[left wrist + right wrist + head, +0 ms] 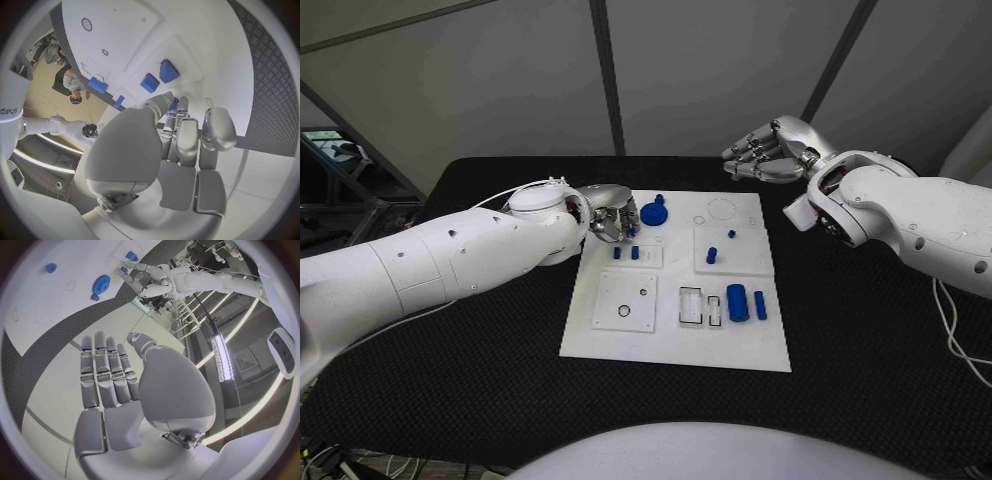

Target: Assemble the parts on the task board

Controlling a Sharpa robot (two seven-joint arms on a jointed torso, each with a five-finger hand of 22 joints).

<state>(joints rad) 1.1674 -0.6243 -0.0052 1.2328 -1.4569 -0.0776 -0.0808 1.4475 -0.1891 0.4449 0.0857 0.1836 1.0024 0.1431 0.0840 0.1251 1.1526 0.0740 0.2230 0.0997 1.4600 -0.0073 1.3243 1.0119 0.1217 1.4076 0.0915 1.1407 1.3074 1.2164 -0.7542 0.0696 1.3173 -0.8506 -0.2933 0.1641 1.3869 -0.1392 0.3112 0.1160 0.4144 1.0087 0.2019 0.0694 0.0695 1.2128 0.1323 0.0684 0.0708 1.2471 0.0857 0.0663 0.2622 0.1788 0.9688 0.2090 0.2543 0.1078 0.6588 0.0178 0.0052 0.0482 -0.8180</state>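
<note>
Starting on the left, the left hand (606, 215) sits low over the board's (675, 345) far-left corner, fingers curled down right by two small blue pegs (626, 253) standing there. From the wrist cam its fingers (187, 137) are bunched together close to the plate, but I honestly can't tell if it's pinching anything or just touching down. Just to the right of that hand is the blue gear (653, 212), with its knob sticking up, near the board's far edge. Moving across, there's another pair of little pegs (720, 247) on the middle-right panel, and closer to the robot a fat blue cylinder (737, 302) lying beside a thinner blue bar (760, 305), just right of an outlined rectangular slot (691, 305). Over on the right, the right hand (769, 150) hangs past the board's far-right corner, well off the parts, holding nothing, fingers (106, 375) straight and side by side.
</note>
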